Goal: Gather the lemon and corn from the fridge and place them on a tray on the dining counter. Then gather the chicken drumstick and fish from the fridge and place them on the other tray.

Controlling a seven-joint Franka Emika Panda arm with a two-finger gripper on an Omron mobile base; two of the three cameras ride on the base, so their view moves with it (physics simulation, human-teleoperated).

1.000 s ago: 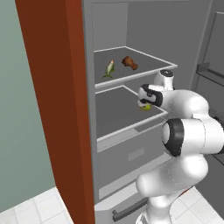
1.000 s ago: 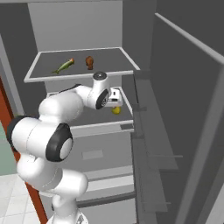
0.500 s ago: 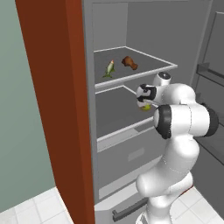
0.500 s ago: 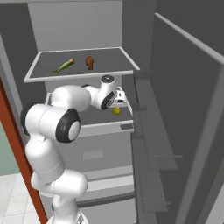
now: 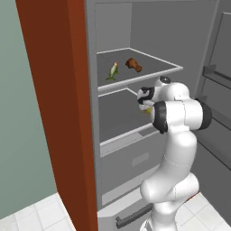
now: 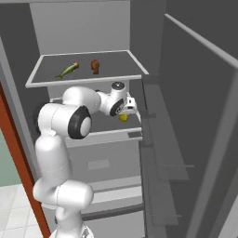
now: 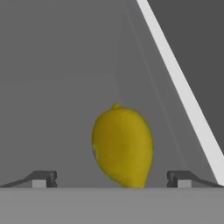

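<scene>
My end effector point(image 7: 112, 179) is spread as wide as it goes and grips nothing; its two dark fingertips point(image 7: 43, 178) stand well apart at either side of the lemon point(image 7: 123, 147). The lemon sits between them, just ahead of the tips, its pointed end turned away from me, resting on the grey middle shelf point(image 6: 107, 126) of the fridge point(image 5: 149, 40). The tips do not touch it. From the right base view the lemon point(image 6: 123, 117) shows as a small yellow spot just below my end effector point(image 6: 126, 110), near the front right corner of that shelf. From the left base view my end effector point(image 5: 143, 100) reaches in over the same shelf.

One shelf above the lemon lie the fish point(image 5: 113, 71) and the chicken drumstick point(image 5: 133, 65), side by side and apart, the fish to the left of the drumstick. Below the lemon's shelf is a closed grey drawer point(image 5: 131, 155). The grey fridge door stands open, well to the right of the lemon.
</scene>
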